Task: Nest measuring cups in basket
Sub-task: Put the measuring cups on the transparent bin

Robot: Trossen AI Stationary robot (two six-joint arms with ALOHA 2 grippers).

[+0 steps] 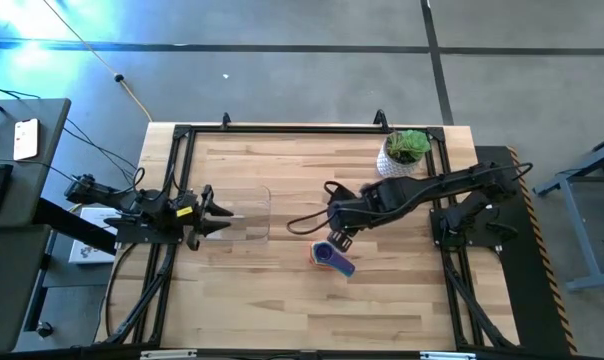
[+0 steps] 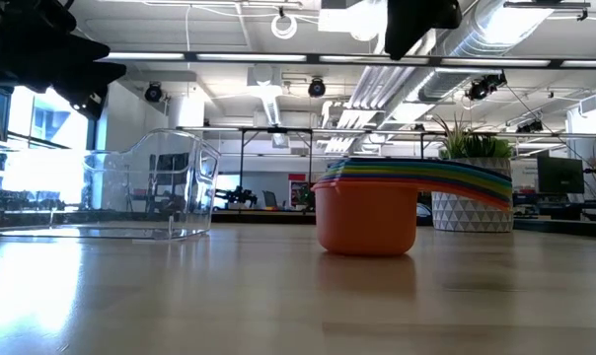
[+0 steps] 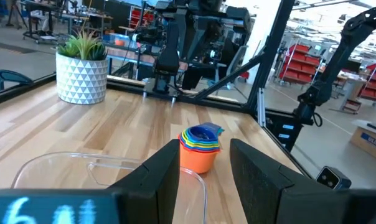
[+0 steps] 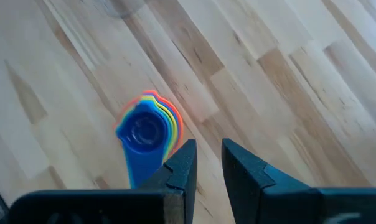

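In the high view, a light wooden tabletop [image 1: 282, 310] in a black frame is standing on a grey concrete floor, with a white pot holding a green plant [image 1: 404, 152] sitting near its far right corner. The clear basket [image 1: 244, 213] is lying near the left edge, and the left gripper [image 1: 218, 213] is hovering over the basket's left part, fingers parted, holding nothing. The stacked measuring cups [image 1: 332, 256] are sitting right of the tabletop's centre, outside the basket. The right gripper [image 1: 342, 238] is hanging well above them, fingers narrowly apart, gripping nothing. In the low view, an open workshop with ceiling ducts is showing behind; the stack is resting on the wood, orange cup outermost, well apart from the basket. In the right wrist view, the blue cup is lying topmost, well below the fingertips.
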